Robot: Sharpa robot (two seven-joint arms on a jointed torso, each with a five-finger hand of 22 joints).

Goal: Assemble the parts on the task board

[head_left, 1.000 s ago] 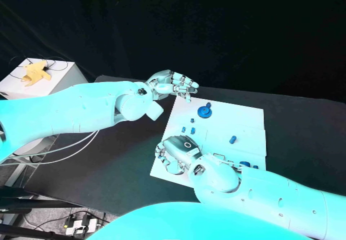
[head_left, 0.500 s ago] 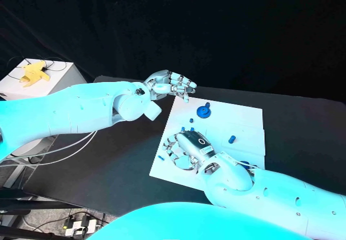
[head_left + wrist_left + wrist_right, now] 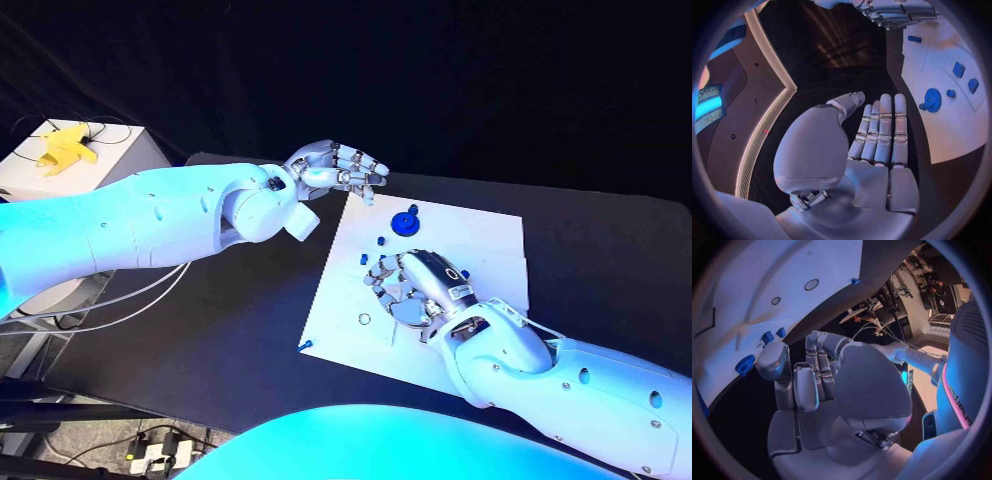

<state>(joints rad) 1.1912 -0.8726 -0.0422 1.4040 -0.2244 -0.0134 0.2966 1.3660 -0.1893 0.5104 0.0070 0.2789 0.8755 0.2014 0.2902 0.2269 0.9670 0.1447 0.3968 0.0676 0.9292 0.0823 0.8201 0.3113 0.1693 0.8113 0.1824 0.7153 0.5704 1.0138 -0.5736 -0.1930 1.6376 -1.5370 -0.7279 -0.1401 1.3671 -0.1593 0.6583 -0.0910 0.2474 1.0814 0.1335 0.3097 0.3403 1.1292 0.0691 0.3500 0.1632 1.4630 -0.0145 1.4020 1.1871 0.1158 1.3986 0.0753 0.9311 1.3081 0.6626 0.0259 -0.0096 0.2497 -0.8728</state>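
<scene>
Task board (image 3: 483, 235) lies mid-desk (image 3: 216, 330), with a round blue part (image 3: 408, 222) near its far edge. Right hand (image 3: 421, 287) hovers palm-down over the board centre, fingers apart, holding nothing. Left hand (image 3: 340, 168) sits off the board's far corner, fingers extended and empty.

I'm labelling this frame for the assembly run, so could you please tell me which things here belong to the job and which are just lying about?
Belongs to the job:
- task board
- round blue part at its far end
- small blue parts beside the right hand
- blue piece at the board's near corner

Just lying about:
- white box at the table's left
- yellow object on top of it
- cables
</scene>
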